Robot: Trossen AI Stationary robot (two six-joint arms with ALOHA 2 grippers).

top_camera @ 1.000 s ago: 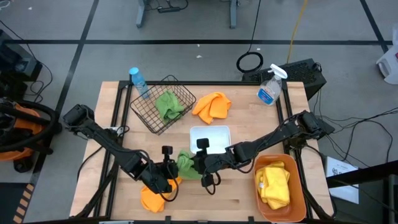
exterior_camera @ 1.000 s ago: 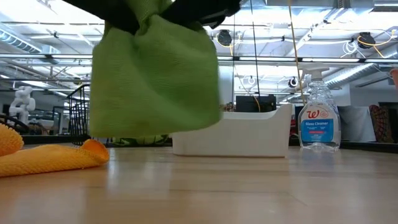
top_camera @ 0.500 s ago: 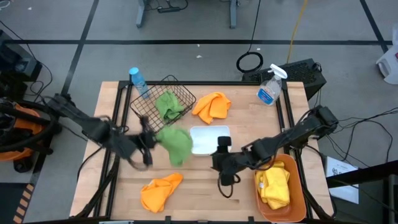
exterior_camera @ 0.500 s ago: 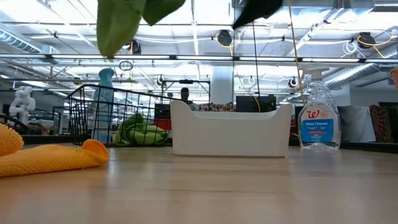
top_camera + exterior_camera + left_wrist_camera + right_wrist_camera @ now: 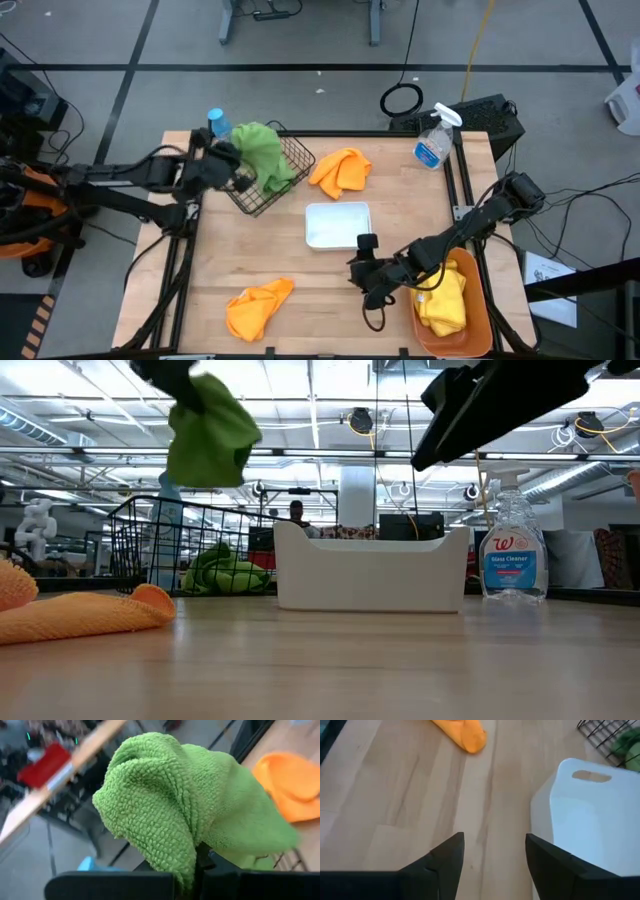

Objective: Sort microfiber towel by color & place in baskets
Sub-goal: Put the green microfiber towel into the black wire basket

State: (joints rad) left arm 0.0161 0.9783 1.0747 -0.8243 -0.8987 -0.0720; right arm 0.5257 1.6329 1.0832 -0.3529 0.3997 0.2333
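My left gripper (image 5: 232, 160) is shut on a green towel (image 5: 257, 145), which it carries above the black wire basket (image 5: 262, 190) at the table's far left. A second green towel (image 5: 225, 572) lies inside that basket. My right gripper (image 5: 362, 272) is open and hovers above the table between the white tray (image 5: 337, 223) and the orange tub (image 5: 478, 320), touching nothing. Yellow towels (image 5: 440, 297) lie in the tub. One orange towel (image 5: 340, 170) lies far of the tray, another (image 5: 258, 305) near the near edge. My left gripper pinches a bunched fold of the green towel (image 5: 187, 855) between its two fingers; how many layers, I cannot tell. It comes from the table's left. The towel (image 5: 210, 430) hangs bunched below the gripper, lifted clear above the basket's rim.
A clear spray bottle (image 5: 433, 140) stands at the far right and a blue bottle (image 5: 218, 122) beside the basket at the far left. Bare wood lies between the tray and the near orange towel. The right wrist view shows the tray (image 5: 590, 820) just ahead.
My left gripper has carried the green towel up from the table's near middle toward the far left, and it now hangs over the wire basket. My right gripper has drawn back from the towel toward the right and near edge, close to the orange tub.
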